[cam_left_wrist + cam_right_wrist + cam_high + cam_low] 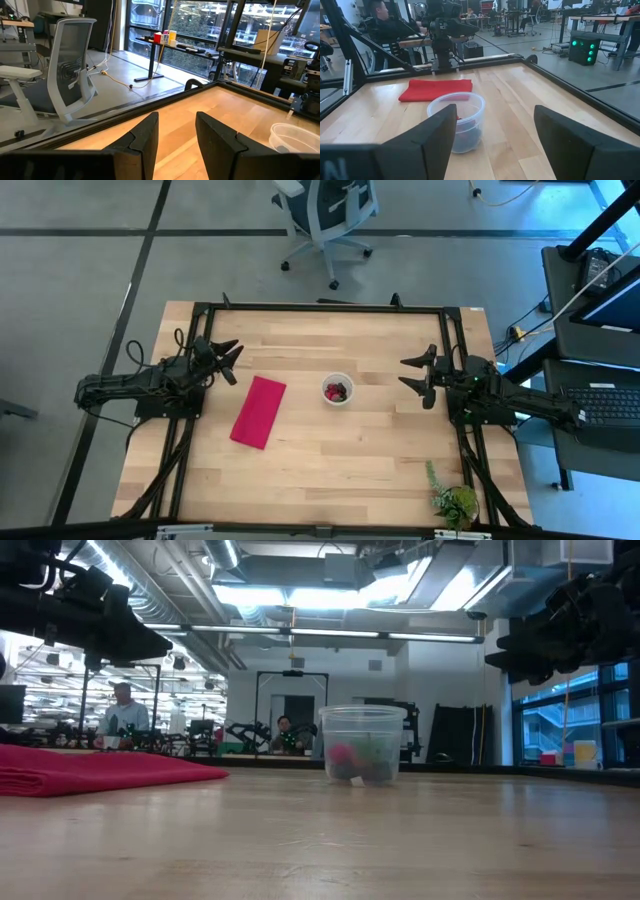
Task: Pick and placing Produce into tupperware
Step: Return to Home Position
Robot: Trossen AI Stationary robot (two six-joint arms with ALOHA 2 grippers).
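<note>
The tupperware (337,389) is a small clear round cup standing upright on the table's middle; it also shows in the low view (362,744) and the right wrist view (456,120). Produce (338,391) lies inside it, dark red and bright red pieces (352,762). My left gripper (229,360) hovers open near the left edge, empty, above the table. My right gripper (417,377) hovers open at the right side, empty, pointing toward the cup. In the left wrist view only the cup's rim (296,137) shows.
A magenta folded cloth (259,411) lies flat left of the cup, between it and the left arm. A green leafy plant (452,499) stands at the near right corner. A black frame (320,307) runs along the table's edges. An office chair (325,215) stands beyond the far edge.
</note>
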